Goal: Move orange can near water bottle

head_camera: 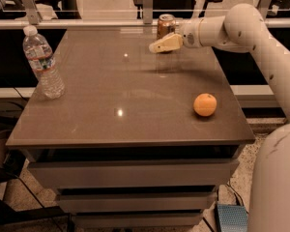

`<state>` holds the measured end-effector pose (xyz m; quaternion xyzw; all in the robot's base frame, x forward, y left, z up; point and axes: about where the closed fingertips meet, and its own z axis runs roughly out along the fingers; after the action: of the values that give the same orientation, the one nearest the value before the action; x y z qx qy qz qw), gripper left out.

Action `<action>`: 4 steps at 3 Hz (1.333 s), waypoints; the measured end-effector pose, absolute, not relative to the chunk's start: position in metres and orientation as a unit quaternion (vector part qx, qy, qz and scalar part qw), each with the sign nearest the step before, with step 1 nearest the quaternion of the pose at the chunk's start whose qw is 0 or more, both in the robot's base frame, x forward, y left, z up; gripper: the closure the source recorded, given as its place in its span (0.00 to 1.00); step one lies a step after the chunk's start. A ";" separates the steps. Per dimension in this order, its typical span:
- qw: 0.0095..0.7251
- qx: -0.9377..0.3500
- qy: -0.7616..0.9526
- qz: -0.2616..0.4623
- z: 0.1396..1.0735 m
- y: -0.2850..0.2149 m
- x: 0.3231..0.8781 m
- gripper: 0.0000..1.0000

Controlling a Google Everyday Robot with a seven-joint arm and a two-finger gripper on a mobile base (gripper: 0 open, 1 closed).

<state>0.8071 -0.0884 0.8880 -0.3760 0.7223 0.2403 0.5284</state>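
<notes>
The gripper [163, 42] is at the far edge of the tabletop [125, 91], right beside the upright orange can [165, 23]. It is open and does not clasp the can. The water bottle [42, 64] stands well beyond its tip, at the opposite side edge. A round orange [205, 105] lies well apart from the gripper, on its nearer side.

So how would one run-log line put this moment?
gripper: by orange can, back of table | water bottle: left edge, far from can | orange: front right
</notes>
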 end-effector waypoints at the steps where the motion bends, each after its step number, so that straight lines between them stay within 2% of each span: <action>1: 0.532 -0.363 0.729 0.233 0.874 -0.086 0.827 0.00; 2: 0.541 -0.353 0.726 0.238 0.876 -0.078 0.839 0.18; 4: 0.557 -0.355 0.713 0.237 0.886 -0.078 0.842 0.64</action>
<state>0.8421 -0.0784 0.8859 -0.3549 0.7128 0.2367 0.5568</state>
